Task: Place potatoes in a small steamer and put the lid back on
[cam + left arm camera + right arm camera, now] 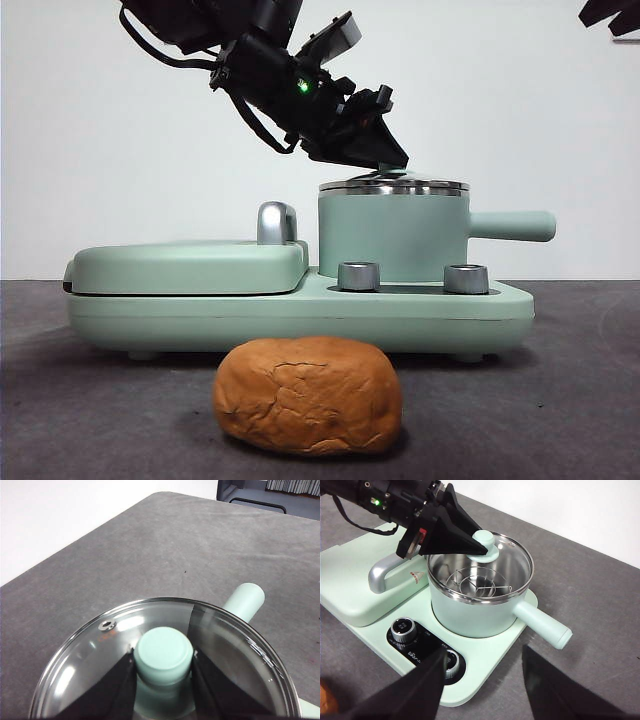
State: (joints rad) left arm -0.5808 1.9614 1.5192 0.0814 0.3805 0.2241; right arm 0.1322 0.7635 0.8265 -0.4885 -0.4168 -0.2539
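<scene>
mint-green steamer (392,238), cracked orange-brown potato (308,395)

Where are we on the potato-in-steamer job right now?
Early. Nothing is finished: the potato lies on the table in front of the cooker base, and the small steamer holds only its wire rack. In hand: the left gripper is shut on the lid's knob, at the pot's rim. The right gripper waits open. Left: clear lid, load potato, re-lid.
</scene>
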